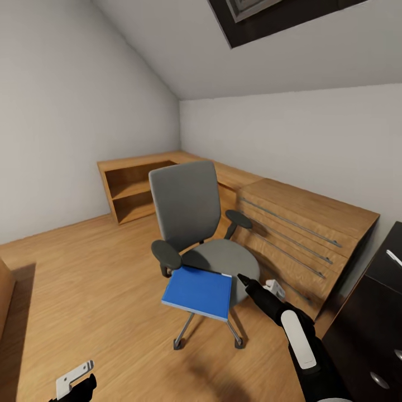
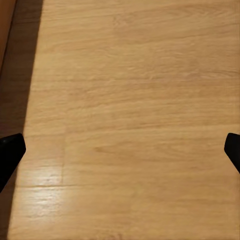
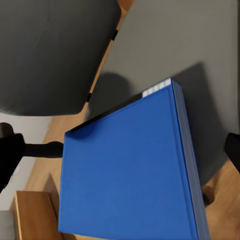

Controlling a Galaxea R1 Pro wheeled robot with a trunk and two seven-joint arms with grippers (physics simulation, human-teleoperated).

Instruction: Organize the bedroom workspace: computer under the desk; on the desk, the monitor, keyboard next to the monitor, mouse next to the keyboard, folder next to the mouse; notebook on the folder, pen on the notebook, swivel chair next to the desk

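Right gripper (image 1: 254, 286), fingers spread wide, hovers just short of the blue folder (image 1: 198, 291) on the swivel chair (image 1: 190, 218), apparently poised to close on its edge.

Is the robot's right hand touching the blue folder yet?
Apart. In the right wrist view the right gripper's open jaws sit at the picture's edges, with the folder lying untouched on the swivel chair seat beyond them.

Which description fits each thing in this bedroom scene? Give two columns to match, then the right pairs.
Things:
1. folder
2. swivel chair
3. right gripper
4. left gripper

Descriptions:
a. open, above bare wooden floor
b. bright blue, lying flat on the seat, overhanging its front edge
c. grey, standing on the floor beside the low wooden cabinet
d. open, beside the blue cover

Pairs: 1-b, 2-c, 3-d, 4-a
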